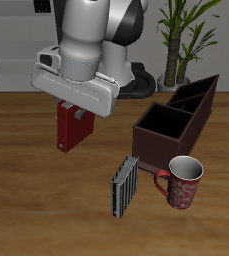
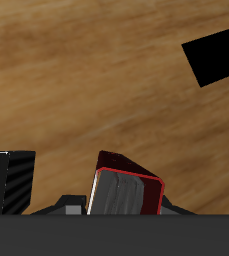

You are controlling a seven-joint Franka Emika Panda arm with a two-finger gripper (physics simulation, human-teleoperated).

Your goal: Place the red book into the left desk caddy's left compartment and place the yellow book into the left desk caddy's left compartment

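The worktop (image 1: 26,190) spreads below the claw (image 1: 74,118). The left desk caddy (image 1: 176,122) stands well off beside it. The red book (image 1: 70,128) hangs upright, clamped in the claw. The yellow book (image 1: 125,186) stands below, nearer the front edge.

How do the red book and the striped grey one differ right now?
The red book is dark red and is clamped in the gripper, partly covered by it; the yellow book, with its grey vertical stripes, stands free, nearer the table's front edge beside the mug. The red book looks thicker, the yellow book thinner. Both are upright, outside the left desk caddy.
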